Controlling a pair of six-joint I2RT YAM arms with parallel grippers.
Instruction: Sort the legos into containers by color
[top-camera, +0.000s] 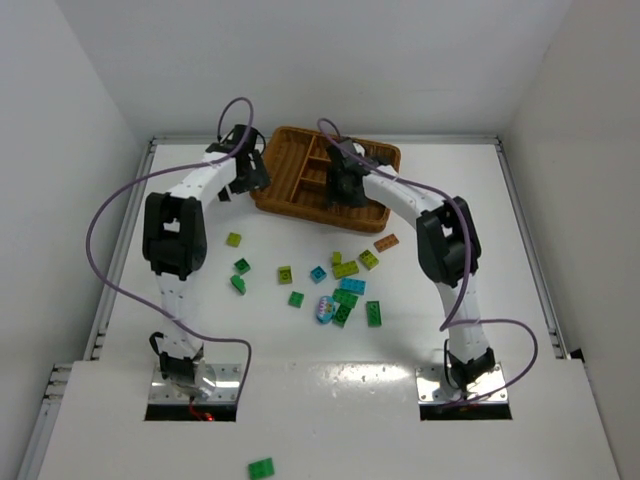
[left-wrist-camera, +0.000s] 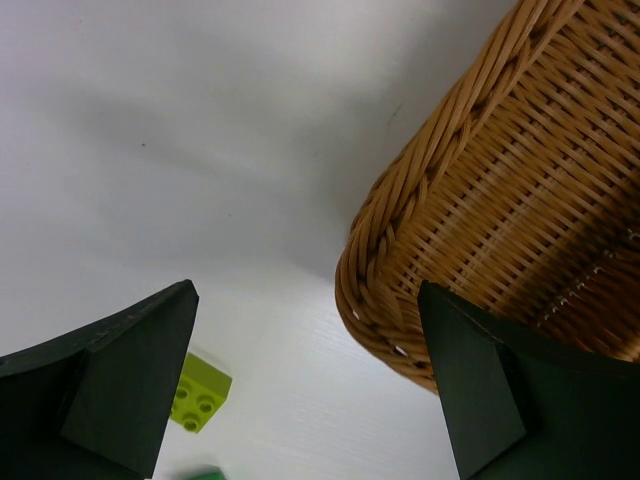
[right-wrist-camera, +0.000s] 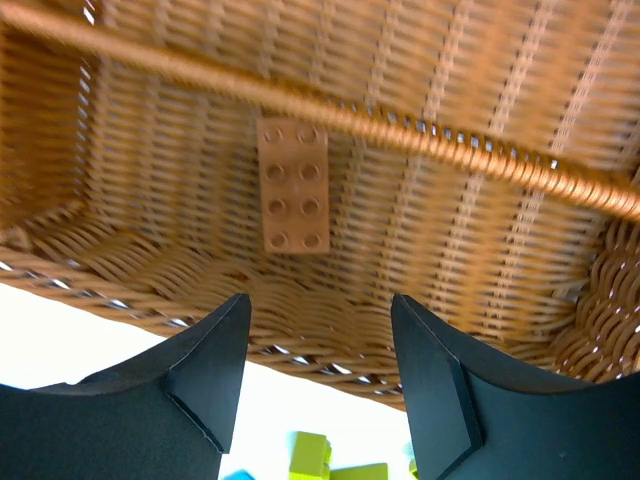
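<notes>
The brown wicker tray (top-camera: 290, 150) stands at the back of the table. My right gripper (top-camera: 346, 190) hangs open and empty over its near compartment; in the right wrist view (right-wrist-camera: 318, 380) an orange-brown lego (right-wrist-camera: 292, 184) lies on the tray floor (right-wrist-camera: 480, 240) beyond its fingers. My left gripper (top-camera: 250, 182) is open and empty beside the tray's left wall (left-wrist-camera: 520, 190). A lime lego (left-wrist-camera: 200, 392) lies near its left finger. Several dark green, lime, teal-blue and one orange-brown lego (top-camera: 386, 242) are scattered mid-table around a cluster (top-camera: 347, 290).
A lone green lego (top-camera: 261, 467) lies on the near shelf in front of the arm bases. White walls close the table at the back and sides. Purple cables loop off both arms.
</notes>
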